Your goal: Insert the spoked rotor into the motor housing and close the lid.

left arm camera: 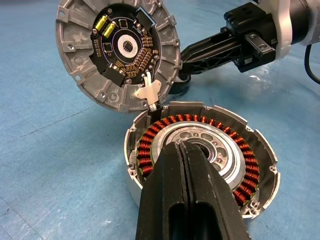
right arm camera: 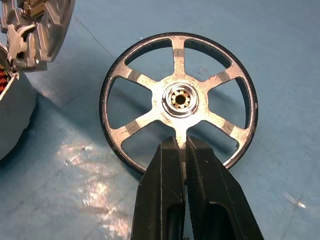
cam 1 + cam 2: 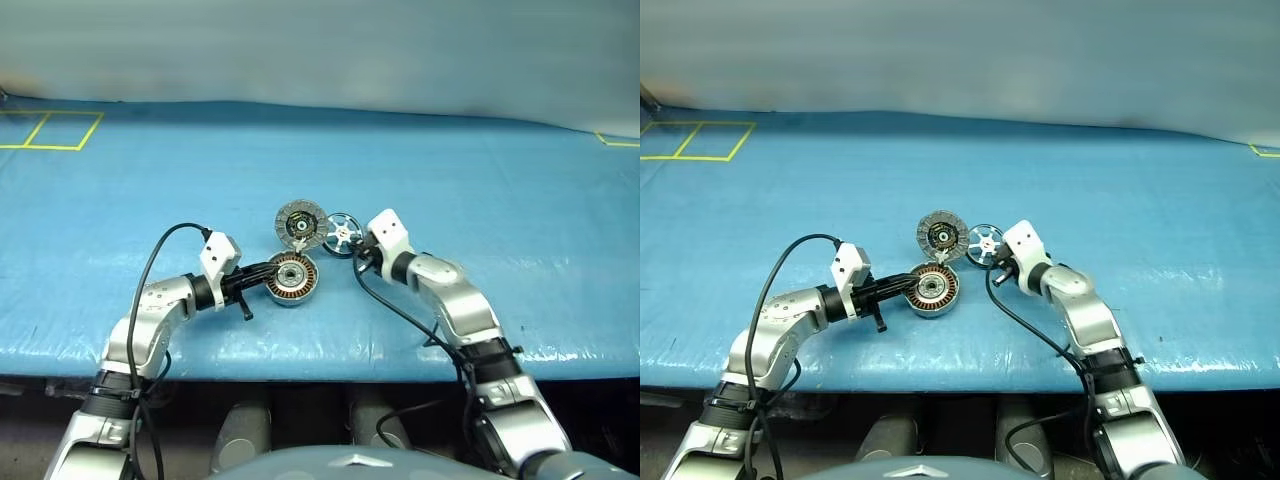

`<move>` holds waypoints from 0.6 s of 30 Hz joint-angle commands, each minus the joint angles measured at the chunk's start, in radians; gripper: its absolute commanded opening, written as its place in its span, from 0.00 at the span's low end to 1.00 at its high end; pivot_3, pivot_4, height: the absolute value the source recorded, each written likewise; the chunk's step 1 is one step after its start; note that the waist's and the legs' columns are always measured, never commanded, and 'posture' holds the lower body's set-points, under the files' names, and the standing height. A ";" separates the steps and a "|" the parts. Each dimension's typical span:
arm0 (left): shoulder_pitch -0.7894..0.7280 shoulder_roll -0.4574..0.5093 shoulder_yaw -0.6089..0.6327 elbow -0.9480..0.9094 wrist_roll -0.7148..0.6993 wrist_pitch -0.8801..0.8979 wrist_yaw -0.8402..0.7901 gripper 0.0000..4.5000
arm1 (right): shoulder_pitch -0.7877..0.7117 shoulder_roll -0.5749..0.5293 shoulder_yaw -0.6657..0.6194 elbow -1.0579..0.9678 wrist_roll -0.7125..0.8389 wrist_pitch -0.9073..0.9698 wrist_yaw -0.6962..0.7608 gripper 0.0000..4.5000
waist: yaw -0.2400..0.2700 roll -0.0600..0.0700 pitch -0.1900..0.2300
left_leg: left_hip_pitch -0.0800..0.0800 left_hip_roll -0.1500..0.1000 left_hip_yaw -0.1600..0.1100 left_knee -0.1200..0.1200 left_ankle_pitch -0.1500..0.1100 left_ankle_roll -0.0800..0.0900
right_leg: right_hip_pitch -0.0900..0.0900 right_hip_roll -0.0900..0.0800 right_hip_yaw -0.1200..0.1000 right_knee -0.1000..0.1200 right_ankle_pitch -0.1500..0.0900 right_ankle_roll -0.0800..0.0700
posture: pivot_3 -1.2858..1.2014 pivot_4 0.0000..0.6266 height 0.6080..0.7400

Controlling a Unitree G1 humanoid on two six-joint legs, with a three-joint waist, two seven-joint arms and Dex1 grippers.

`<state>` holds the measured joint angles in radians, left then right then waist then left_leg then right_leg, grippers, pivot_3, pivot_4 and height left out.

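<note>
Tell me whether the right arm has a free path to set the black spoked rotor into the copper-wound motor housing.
Probably not yet: the left gripper, shut, sits over the motor housing centre. The lid stands open; the right gripper pinches a spoke of the spoked rotor.

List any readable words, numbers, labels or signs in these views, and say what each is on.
No readable text anywhere.
Lid: its dark circuit board carries yellow parts and tiny markings, too small to read.
Spoked rotor: bare metal, no lettering.
Motor housing: no lettering visible.
Table cover: yellow lines at the far corners, no characters.
</note>
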<state>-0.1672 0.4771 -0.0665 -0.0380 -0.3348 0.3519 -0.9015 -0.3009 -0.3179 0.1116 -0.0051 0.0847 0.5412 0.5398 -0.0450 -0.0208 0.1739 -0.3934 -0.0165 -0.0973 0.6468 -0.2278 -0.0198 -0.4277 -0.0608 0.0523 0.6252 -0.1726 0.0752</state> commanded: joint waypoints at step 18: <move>-0.049 -0.039 0.003 0.060 -0.027 -0.073 -0.100 0.00 | 0.355 -0.007 -0.064 -0.460 0.358 0.022 0.160 0.01 | 0.002 0.000 0.000 | 0.000 0.002 0.002 0.001 0.000 0.000 | 0.000 0.000 0.000 0.000 0.000 0.000 | 0.52 0.24 1.00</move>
<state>-0.2066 0.4386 -0.0690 0.0323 -0.3385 0.3019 -0.9864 0.0738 -0.3294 0.0429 -0.4368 0.4212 0.5873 0.6975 -0.0428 -0.0210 0.1743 -0.3932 -0.0148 -0.0957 0.6477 -0.2279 -0.0198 -0.4281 -0.0607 0.0520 0.6248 -0.1730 0.0752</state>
